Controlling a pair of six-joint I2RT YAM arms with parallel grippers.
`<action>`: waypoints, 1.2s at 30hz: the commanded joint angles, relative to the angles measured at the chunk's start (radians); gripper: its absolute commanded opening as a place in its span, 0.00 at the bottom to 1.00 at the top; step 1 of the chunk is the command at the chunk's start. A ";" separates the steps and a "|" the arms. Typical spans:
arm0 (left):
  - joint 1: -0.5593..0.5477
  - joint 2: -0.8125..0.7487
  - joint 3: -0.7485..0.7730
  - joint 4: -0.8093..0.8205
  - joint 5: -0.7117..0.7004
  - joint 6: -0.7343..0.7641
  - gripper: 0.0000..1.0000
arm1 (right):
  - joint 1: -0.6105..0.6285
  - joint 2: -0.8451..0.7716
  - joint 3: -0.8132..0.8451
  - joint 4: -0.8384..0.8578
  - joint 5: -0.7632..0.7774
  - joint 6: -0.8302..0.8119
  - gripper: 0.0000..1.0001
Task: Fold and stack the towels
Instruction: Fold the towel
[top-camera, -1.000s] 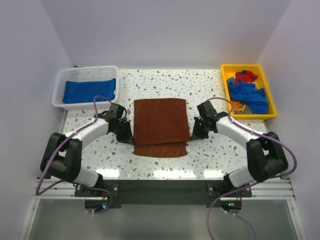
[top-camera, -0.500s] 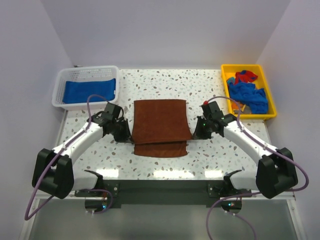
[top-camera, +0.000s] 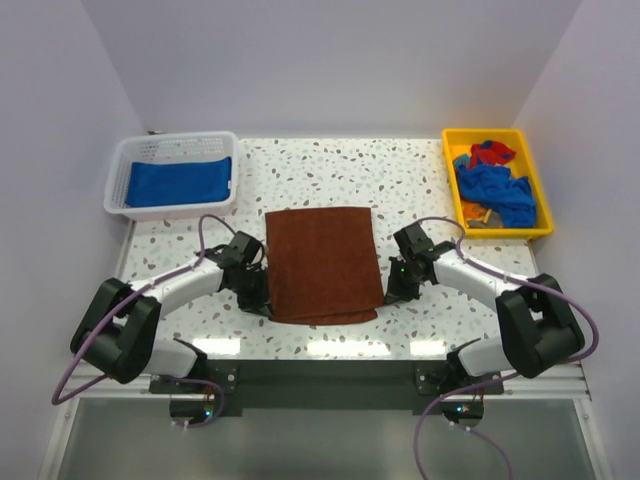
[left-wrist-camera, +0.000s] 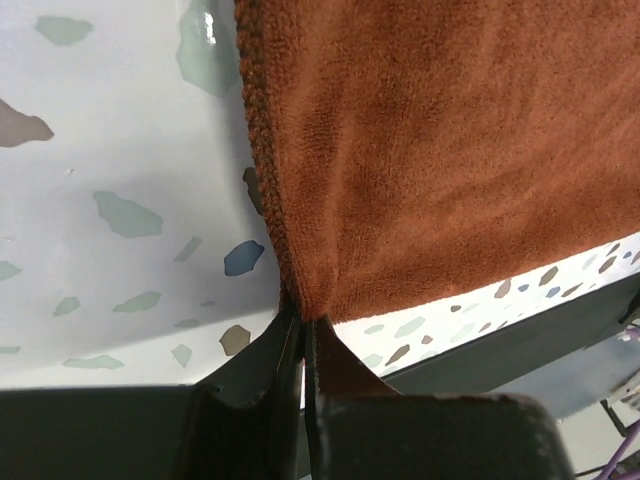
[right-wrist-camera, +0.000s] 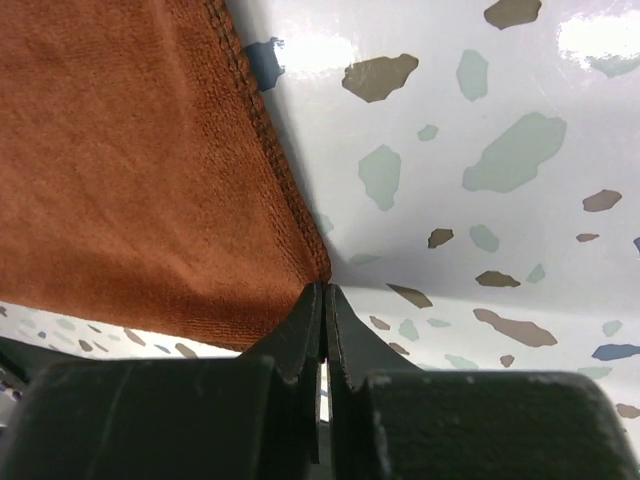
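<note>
On rust-brown towel (top-camera: 322, 262) corners; both jaws tight

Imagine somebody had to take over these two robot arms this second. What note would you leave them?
Left gripper: shut on the near left corner of the rust-brown soft cloth towel.
Right gripper: shut on its near right corner.
That towel lies between the arms, folded over itself; a lower layer peeks out at the near edge.
Done: one royal blue folded towel lies in the white lattice plastic basket, far left.
Left: line up the fold, let go, probably fold again and stack it. Then do the crumpled blue, red and orange towels in the yellow plastic tray, far right.
</note>
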 joint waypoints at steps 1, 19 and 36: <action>-0.005 -0.006 -0.006 0.031 -0.043 -0.023 0.07 | 0.006 0.007 -0.017 0.042 0.011 0.011 0.00; -0.006 -0.192 0.061 -0.122 -0.152 -0.058 0.58 | 0.011 -0.157 0.091 -0.157 0.037 -0.104 0.40; -0.026 -0.124 -0.003 0.022 -0.122 -0.088 0.41 | 0.022 -0.044 -0.050 0.053 -0.013 0.000 0.39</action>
